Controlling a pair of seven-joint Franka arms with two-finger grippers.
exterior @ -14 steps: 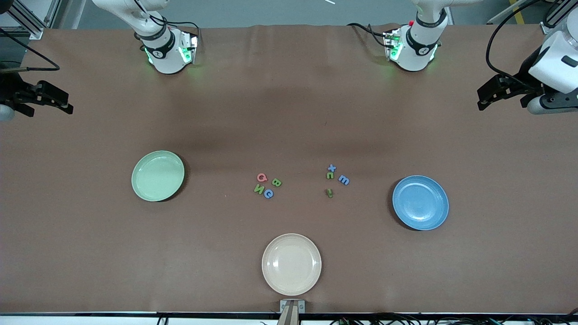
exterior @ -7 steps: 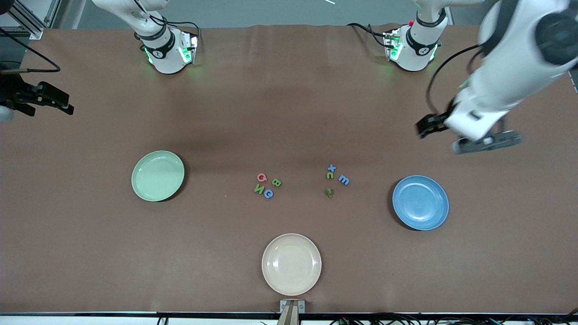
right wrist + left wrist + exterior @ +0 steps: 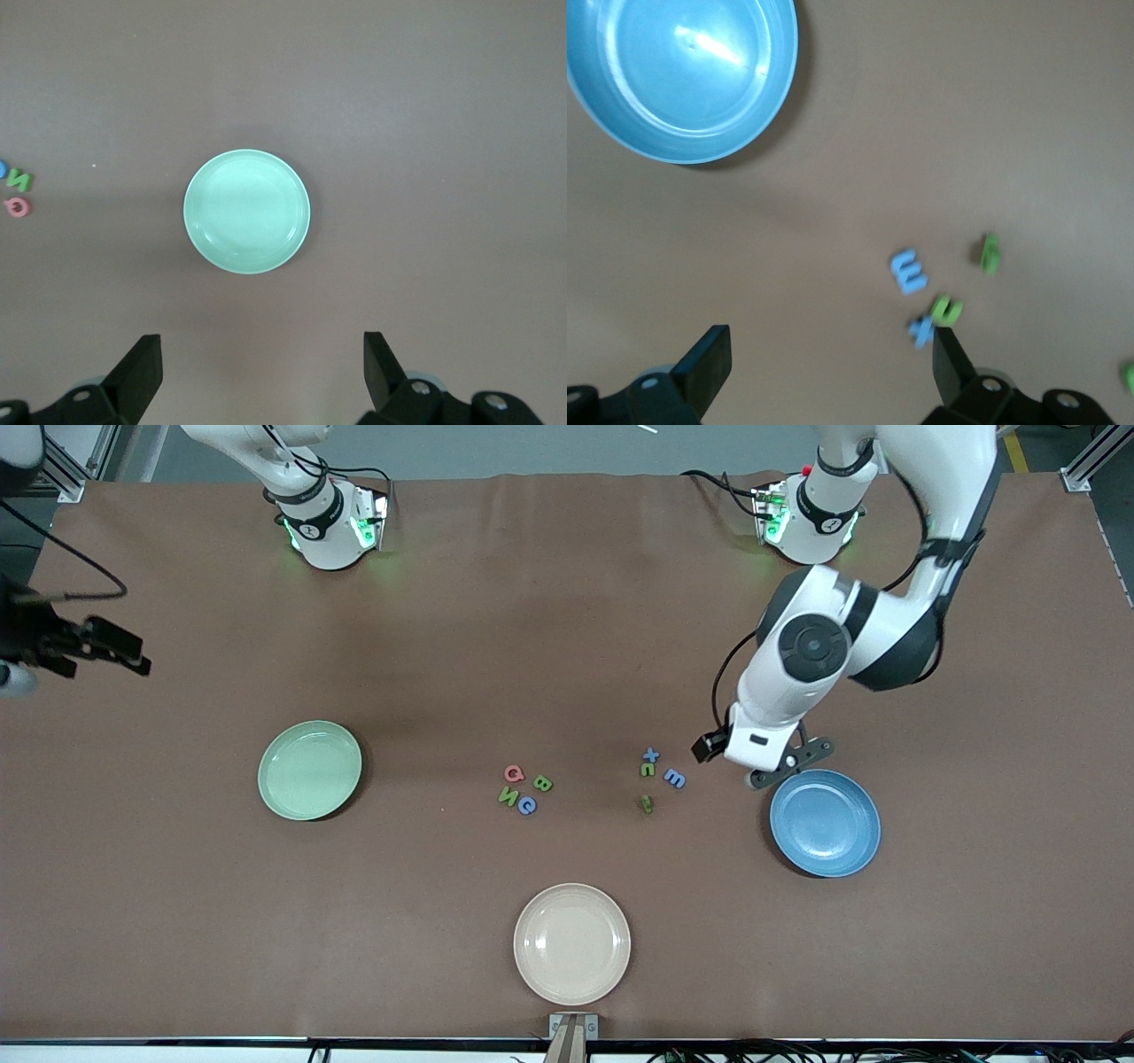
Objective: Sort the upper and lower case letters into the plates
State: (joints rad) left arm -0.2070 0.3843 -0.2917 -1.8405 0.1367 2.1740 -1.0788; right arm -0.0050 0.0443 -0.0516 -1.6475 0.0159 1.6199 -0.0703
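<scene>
The left gripper (image 3: 731,755), fingers spread and empty, hangs right of centre in the front view, between the blue plate (image 3: 825,823) and the blue m (image 3: 674,779); half a second ago it was up at the right edge. The right gripper (image 3: 106,651), also open, is starting to move at the left edge. The blue and green plate (image 3: 310,770) hold nothing; the letters (image 3: 523,788) lie mid-frame between them, near the beige plate (image 3: 572,943).
</scene>
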